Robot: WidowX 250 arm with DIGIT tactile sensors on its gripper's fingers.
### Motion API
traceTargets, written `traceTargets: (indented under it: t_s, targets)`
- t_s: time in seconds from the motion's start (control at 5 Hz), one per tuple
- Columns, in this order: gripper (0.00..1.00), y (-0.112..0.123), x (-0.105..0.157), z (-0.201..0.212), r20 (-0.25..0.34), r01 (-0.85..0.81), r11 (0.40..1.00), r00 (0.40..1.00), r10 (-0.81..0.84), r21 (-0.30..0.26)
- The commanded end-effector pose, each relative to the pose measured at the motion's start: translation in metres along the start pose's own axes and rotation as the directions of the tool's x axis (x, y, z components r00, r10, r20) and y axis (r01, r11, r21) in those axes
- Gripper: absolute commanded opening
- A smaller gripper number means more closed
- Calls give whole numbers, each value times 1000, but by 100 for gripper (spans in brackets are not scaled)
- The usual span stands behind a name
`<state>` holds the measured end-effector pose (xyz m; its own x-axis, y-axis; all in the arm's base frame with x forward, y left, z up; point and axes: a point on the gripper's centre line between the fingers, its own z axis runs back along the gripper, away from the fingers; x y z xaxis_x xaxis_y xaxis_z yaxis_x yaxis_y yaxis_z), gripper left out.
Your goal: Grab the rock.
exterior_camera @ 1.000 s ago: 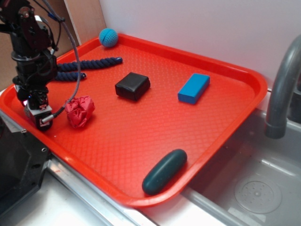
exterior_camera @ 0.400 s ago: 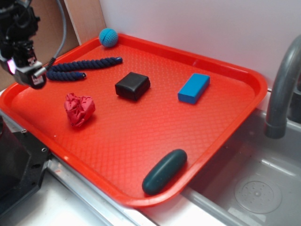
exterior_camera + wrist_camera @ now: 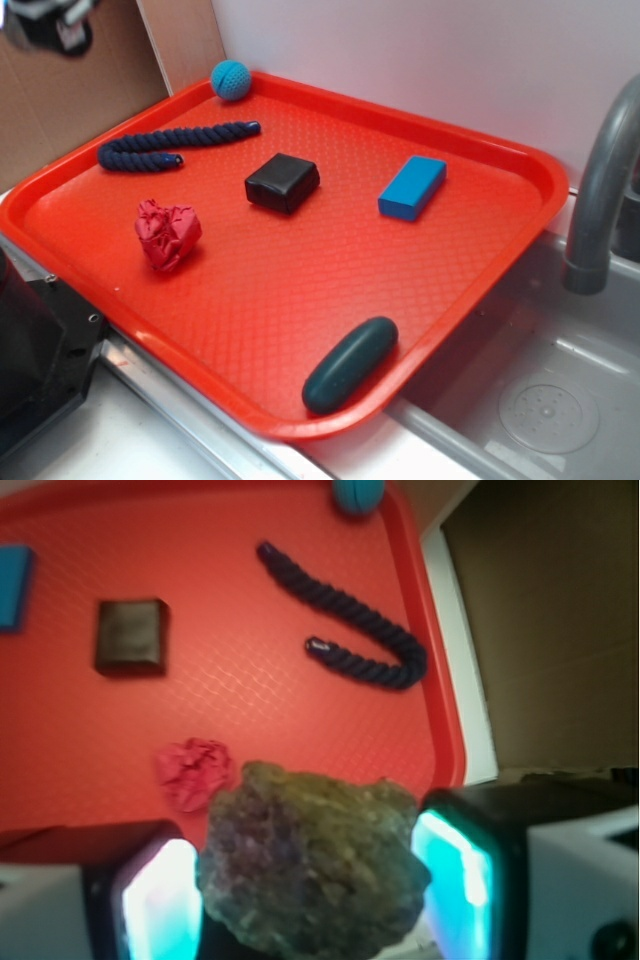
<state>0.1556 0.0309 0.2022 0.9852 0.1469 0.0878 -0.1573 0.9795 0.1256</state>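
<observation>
In the wrist view my gripper (image 3: 312, 880) is shut on the rock (image 3: 312, 865), a rough grey-brown lumpy stone held between the two lit pads, high above the tray's left edge. In the exterior view only a blurred bit of the gripper (image 3: 50, 25) shows at the top left corner, above and off the red tray (image 3: 500, 250); the rock is hidden there.
On the tray lie a red paper wad (image 3: 167, 234), a black block (image 3: 283, 182), a blue block (image 3: 412, 187), a dark blue rope (image 3: 170, 146), a teal ball (image 3: 230, 79) and a dark green oblong (image 3: 350, 364). A sink and faucet (image 3: 600, 190) are at the right.
My gripper has risen from the tray's left edge beside the red wad, up and back to the top left corner of the exterior view.
</observation>
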Motion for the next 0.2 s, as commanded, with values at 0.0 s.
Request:
traceTargets:
  t_s: [0.0]
  targets:
    - [0, -25, 14, -7, 32, 28, 999, 999, -27, -43]
